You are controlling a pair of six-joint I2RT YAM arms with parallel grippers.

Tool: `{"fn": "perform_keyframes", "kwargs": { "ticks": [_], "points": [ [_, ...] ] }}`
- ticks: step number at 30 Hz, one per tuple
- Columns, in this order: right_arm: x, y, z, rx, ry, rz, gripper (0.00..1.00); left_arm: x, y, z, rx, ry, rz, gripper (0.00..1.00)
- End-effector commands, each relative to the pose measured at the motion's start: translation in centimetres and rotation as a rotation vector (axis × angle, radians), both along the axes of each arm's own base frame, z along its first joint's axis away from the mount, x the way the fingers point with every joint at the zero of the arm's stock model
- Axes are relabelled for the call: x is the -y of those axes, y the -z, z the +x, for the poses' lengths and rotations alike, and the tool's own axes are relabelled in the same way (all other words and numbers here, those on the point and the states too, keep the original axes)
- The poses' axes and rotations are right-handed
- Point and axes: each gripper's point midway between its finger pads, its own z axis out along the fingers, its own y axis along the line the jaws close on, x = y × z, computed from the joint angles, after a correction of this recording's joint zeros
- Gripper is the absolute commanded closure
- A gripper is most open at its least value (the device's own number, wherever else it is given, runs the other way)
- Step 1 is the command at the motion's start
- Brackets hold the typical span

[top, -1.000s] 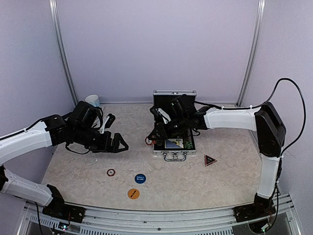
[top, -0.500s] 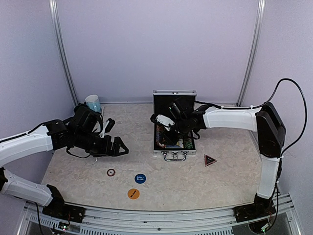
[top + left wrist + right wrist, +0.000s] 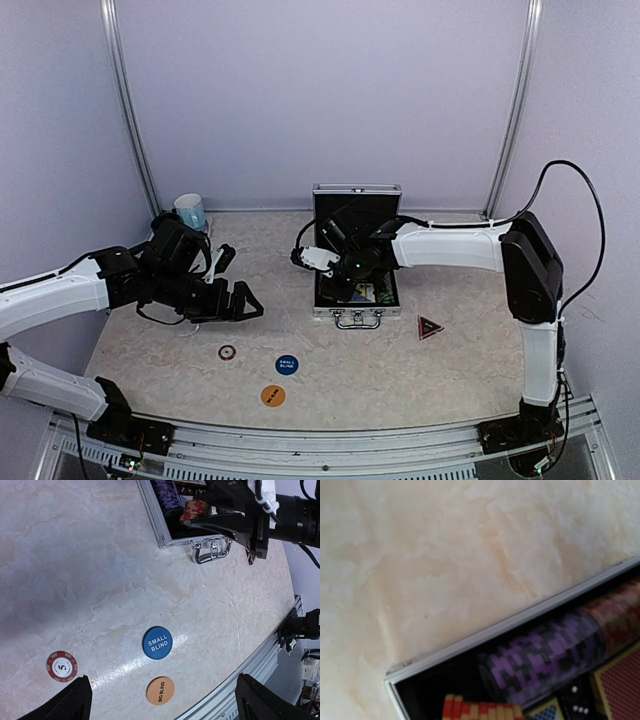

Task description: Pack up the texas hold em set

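Observation:
The silver case [image 3: 357,313] lies open at the table's middle back, lid upright. My right gripper [image 3: 338,283] hangs over its left side, shut on a short stack of red and cream chips [image 3: 196,510] [image 3: 480,711]; its fingers do not show in the right wrist view. A purple chip stack [image 3: 545,655] lies in the case beside card decks. My left gripper [image 3: 232,300] [image 3: 167,705] stands open and empty above the table. Below it lie the blue button [image 3: 157,642], the orange button [image 3: 160,690] and a single red chip [image 3: 62,666]. The dark triangular marker [image 3: 430,327] lies right of the case.
A light blue mug [image 3: 190,211] stands at the back left behind the left arm. The case's handle [image 3: 212,550] points toward the table's near edge. A metal rail [image 3: 330,440] runs along that edge.
My right gripper has lowered the red chip stack over the case's left side. The left arm has hardly moved.

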Motion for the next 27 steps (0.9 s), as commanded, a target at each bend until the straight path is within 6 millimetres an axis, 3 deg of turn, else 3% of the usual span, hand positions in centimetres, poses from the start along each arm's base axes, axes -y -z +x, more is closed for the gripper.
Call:
{"fn": "perform_keyframes", "kwargs": {
  "ticks": [1, 23, 27],
  "points": [
    [-0.5, -0.1, 0.3, 0.053, -0.039, -0.057, 1.0, 0.1, -0.1, 0.1, 0.006, -0.003, -0.017, 0.01],
    [-2.5, 2.1, -1.5, 0.028, -0.168, -0.092, 1.0, 0.3, 0.4, -0.1, -0.002, -0.001, -0.018, 0.01],
    [-2.3, 2.5, -1.2, 0.032, -0.159, -0.113, 0.94, 0.3, 0.4, -0.1, -0.002, -0.002, -0.018, 0.01]
  ]
}}
